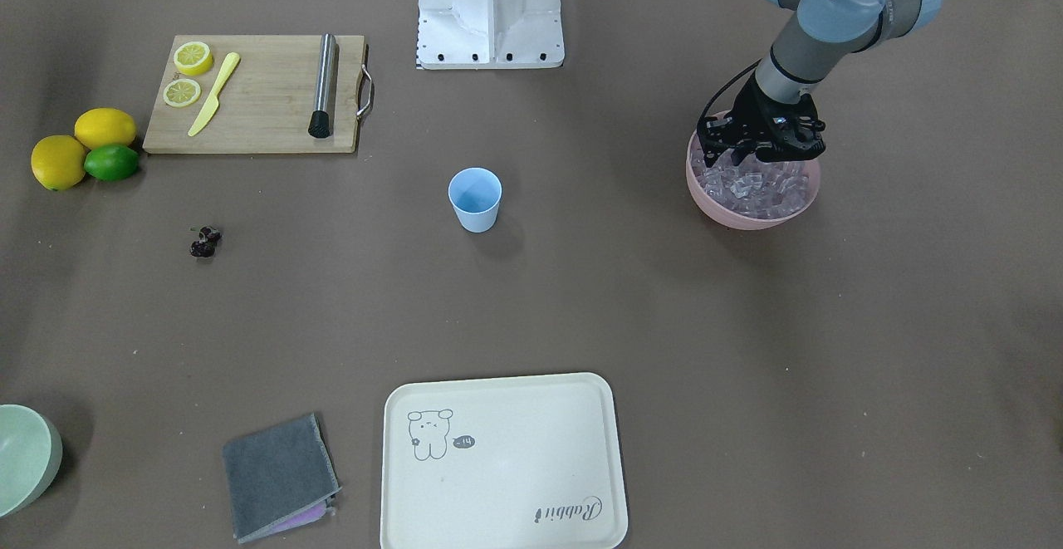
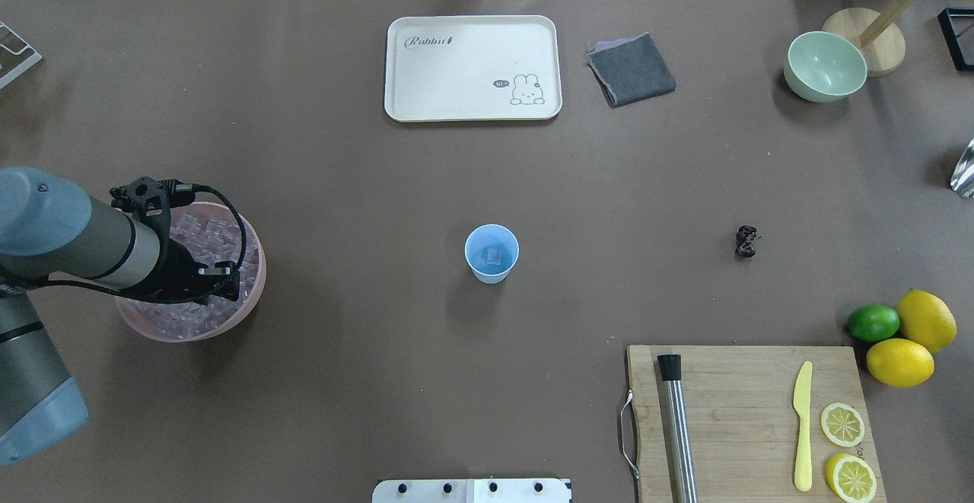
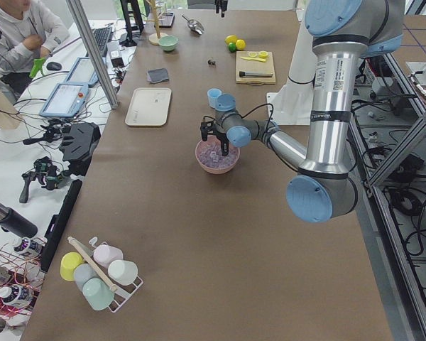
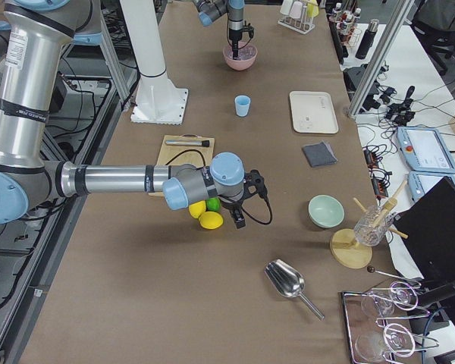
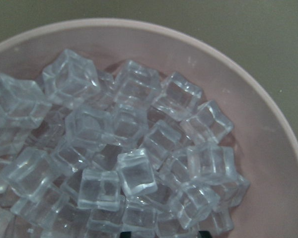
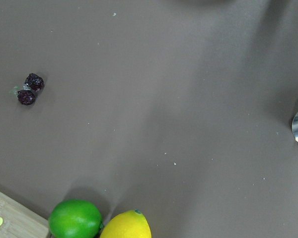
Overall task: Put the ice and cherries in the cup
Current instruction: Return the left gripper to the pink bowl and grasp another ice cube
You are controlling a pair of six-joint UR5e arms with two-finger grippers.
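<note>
Beneath the left hand (image 1: 754,155), ice (image 1: 764,185) fills the pink bowl (image 1: 745,215).

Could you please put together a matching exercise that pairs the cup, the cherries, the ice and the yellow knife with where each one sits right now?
Things:
1. cup
2. cherries
3. ice
4. yellow knife

Places:
A. lying on the wooden cutting board
B. heaped in the pink bowl
C. standing upright in the middle of the table
D. lying loose on the bare table, touching nothing else

Pairs: 1-C, 2-D, 3-B, 4-A
</note>
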